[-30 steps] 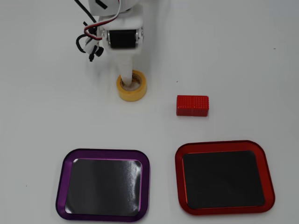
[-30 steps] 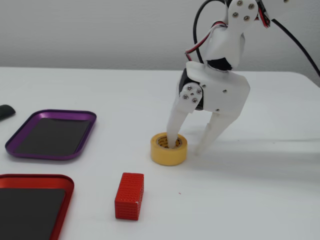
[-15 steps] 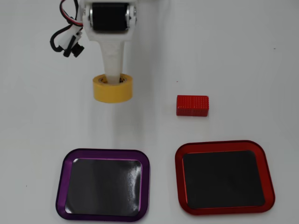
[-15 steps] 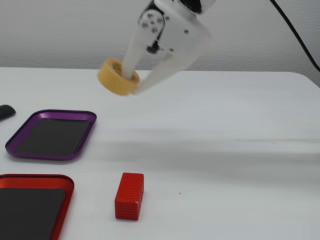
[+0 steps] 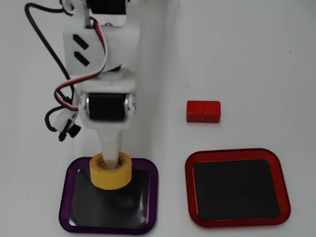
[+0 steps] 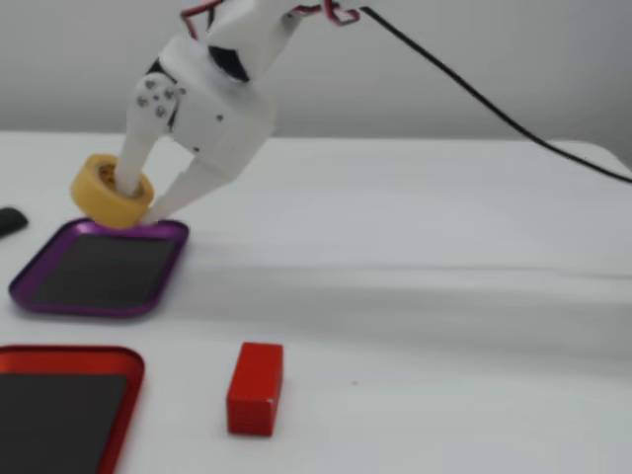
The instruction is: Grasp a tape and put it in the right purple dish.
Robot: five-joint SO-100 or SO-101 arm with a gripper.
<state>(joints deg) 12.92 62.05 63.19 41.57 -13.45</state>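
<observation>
The yellow-orange tape roll (image 5: pixel 105 180) hangs in my gripper (image 5: pixel 114 165), one finger through its hollow centre and the other outside the ring. It is over the rear edge of the purple-rimmed dish (image 5: pixel 63 197), which lies at the lower left of the overhead view. In the fixed view the tape (image 6: pixel 102 199) is tilted and held just above the far edge of the purple dish (image 6: pixel 99 308); my gripper (image 6: pixel 140 202) is shut on it.
A red-rimmed dish (image 5: pixel 237 154) lies to the right of the purple one in the overhead view and shows at the lower left of the fixed view (image 6: pixel 69 353). A red ribbed block (image 5: pixel 203 111) (image 6: pixel 256 387) stands behind it. A dark object (image 6: pixel 10 219) lies at the left edge.
</observation>
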